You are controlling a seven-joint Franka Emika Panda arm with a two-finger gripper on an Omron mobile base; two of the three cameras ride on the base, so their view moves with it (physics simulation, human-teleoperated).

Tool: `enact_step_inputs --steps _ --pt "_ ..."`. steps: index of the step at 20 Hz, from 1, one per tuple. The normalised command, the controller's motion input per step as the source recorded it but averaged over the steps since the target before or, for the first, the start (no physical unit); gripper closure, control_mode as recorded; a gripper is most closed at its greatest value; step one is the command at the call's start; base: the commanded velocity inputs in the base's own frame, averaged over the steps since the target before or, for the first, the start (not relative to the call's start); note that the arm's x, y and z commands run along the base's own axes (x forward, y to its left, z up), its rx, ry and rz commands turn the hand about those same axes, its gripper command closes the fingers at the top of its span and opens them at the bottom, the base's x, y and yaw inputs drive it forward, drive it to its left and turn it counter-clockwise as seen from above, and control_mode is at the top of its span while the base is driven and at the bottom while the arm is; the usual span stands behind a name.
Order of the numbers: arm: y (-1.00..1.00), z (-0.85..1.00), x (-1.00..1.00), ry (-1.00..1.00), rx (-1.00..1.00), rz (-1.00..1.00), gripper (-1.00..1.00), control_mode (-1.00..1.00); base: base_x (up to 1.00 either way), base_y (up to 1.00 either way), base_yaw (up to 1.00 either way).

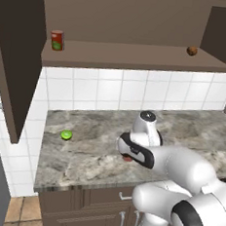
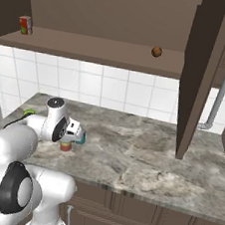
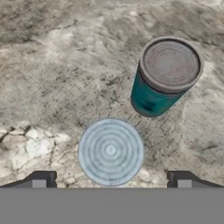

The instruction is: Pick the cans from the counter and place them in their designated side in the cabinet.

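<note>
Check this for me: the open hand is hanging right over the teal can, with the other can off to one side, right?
Not quite. In the hand view the open hand hangs over the banded can, seen top-on; the teal can stands off to one side.

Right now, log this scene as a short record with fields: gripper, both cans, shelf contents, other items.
gripper: open, jaws wide, above the banded can, not touching it
banded can: upright on the counter, seen top-down between the fingertips
teal can: upright on the counter, beside the banded can, apart from it
shelf: tall red can at left, small brown round item at right
other: lime half on the counter, left of the arm
</note>
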Motion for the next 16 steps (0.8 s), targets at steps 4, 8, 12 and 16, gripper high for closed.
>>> enact_step_inputs --steps 4,8,12,16 --pt "0.0 -0.11 0.02 0.04 0.0 0.0 -1.0 -1.0 0.0 0.0 0.0" --pt "0.0 -0.12 0.04 0.05 0.0 0.0 -1.0 -1.0 0.0 0.0 0.0" --pt "0.0 -0.12 0.08 0.04 0.0 0.0 -1.0 -1.0 0.0 0.0 0.0" --pt "0.0 -0.14 0.1 0.01 0.0 0.0 -1.0 -1.0 0.0 0.0 0.0"
